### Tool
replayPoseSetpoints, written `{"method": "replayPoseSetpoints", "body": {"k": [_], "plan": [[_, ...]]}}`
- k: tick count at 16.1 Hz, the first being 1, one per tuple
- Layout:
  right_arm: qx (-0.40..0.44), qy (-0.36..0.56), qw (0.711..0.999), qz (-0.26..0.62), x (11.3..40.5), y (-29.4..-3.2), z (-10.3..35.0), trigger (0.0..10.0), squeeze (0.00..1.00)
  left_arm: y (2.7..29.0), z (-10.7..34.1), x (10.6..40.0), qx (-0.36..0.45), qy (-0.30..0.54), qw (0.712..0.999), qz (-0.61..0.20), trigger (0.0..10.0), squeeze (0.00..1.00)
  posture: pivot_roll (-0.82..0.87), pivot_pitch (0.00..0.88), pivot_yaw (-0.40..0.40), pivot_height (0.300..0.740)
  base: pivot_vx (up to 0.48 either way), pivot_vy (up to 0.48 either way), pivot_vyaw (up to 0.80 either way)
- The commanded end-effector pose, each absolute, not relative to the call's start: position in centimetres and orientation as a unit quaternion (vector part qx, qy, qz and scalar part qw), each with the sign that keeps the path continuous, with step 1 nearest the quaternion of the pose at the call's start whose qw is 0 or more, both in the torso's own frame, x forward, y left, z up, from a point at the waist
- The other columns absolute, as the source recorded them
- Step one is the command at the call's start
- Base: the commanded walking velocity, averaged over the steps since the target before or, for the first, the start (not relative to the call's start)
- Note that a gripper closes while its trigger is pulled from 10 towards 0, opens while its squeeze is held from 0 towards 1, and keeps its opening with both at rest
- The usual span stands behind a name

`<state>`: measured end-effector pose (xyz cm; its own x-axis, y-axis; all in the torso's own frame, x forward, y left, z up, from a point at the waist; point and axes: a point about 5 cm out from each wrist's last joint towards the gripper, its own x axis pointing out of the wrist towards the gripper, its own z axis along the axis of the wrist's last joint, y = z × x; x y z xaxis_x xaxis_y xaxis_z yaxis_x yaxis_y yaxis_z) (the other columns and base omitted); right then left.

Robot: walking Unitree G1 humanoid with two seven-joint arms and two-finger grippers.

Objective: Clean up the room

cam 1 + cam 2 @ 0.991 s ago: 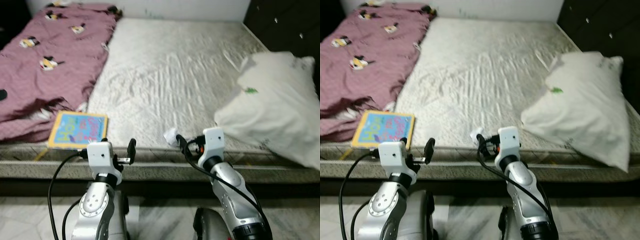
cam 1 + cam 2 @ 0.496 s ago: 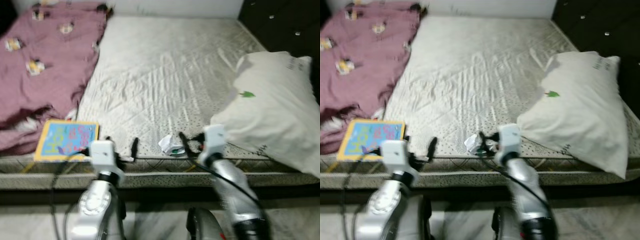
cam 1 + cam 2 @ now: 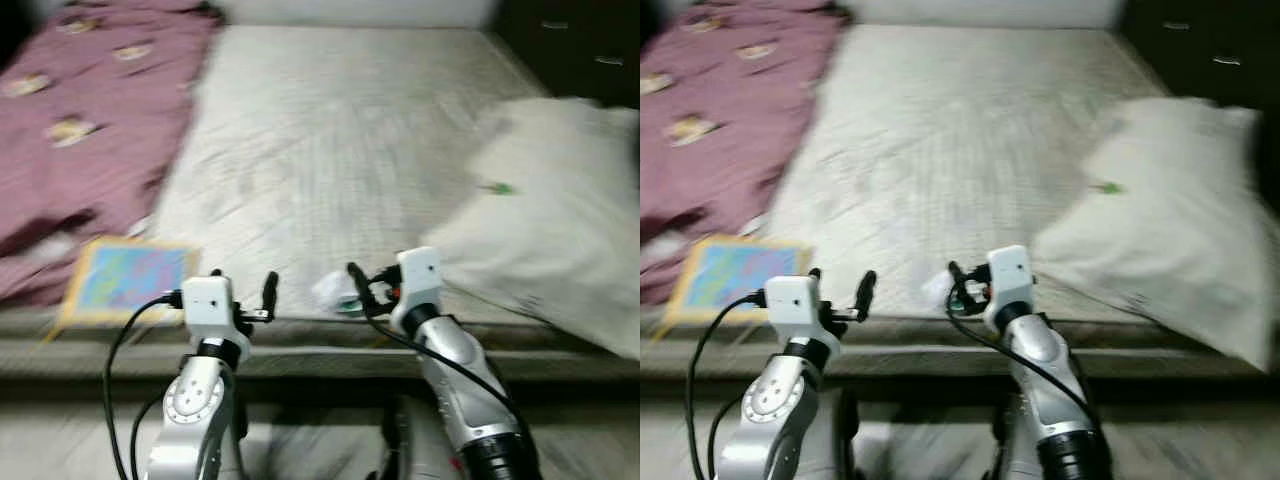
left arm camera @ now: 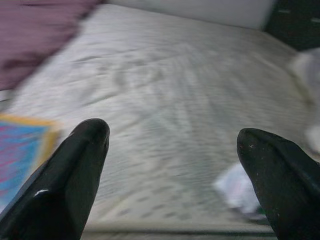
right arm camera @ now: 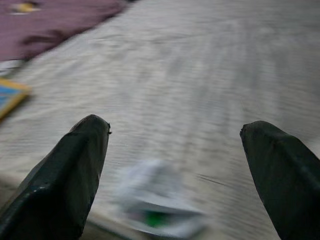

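A crumpled white wrapper (image 3: 333,292) with a green spot lies at the mattress's (image 3: 330,130) near edge. My right gripper (image 5: 178,125) is open just in front of it and slightly to its right, with the wrapper (image 5: 155,200) low between the fingers and not touched. My left gripper (image 4: 175,135) is also open and holds nothing. It hovers at the bed's edge between the wrapper (image 4: 240,192) and a colourful book (image 3: 125,280). The book lies flat at the near left of the bed.
A maroon patterned blanket (image 3: 80,130) covers the bed's left side. A big white pillow (image 3: 545,230) lies at the right, overhanging the edge. A dark cabinet (image 3: 580,50) stands behind it. The bed's front edge (image 3: 320,345) runs across just below the grippers. The picture is blurred.
The whole picture has shifted and blurred, so the camera moved. Both grippers stay open at the bed's edge, and the wrapper, book and pillow lie where they were.
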<state>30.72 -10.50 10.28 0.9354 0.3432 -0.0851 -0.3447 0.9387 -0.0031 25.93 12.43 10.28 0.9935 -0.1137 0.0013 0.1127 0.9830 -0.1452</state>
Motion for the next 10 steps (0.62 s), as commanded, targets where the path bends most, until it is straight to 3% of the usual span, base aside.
{"method": "replayPoseSetpoints", "body": {"k": [1, 5, 10], "plan": [[-0.007, 0.048, 0.983, 0.178, 30.61, -10.39, 9.95, 10.0, 0.0, 12.53, 9.87, 25.75, -0.071, 0.014, 0.996, -0.055, 10.0, 0.0, 0.05, 0.117, -0.023, 0.565, 0.0, 0.0, 0.8], [0.004, 0.054, 0.983, 0.175, 30.55, -10.49, 9.69, 10.0, 0.0, 12.5, 9.81, 25.73, -0.068, 0.016, 0.996, -0.055, 10.0, 0.0, 0.06, 0.111, -0.022, 0.565, 0.0, 0.0, 0.0], [-0.007, 0.055, 0.977, 0.205, 30.25, -9.78, 9.35, 10.0, 0.0, 12.44, 9.71, 25.51, -0.065, 0.018, 0.996, -0.055, 10.0, 0.0, 0.07, 0.106, -0.025, 0.525, 0.0, 0.0, 0.0]]}}
